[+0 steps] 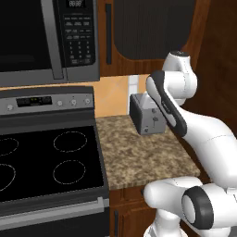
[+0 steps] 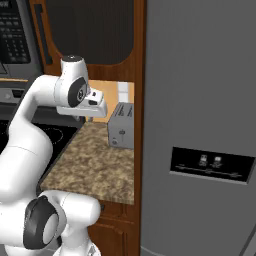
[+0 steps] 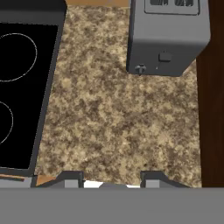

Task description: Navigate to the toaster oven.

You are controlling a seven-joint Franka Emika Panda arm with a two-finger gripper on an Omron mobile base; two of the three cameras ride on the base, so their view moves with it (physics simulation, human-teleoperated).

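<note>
Pincer hangs empty over the granite table, fingertips apart and gripping nothing — sensible for a drive-only task, arm tucked above the base. Ahead sits the small grey two-slot toaster at the back of the table, black stove to its left under the microwave, fridge on the right. None of these is the toaster oven — I can't place it from here, so my read is the base is parked at the wrong appliance and needs to drive on.
</note>
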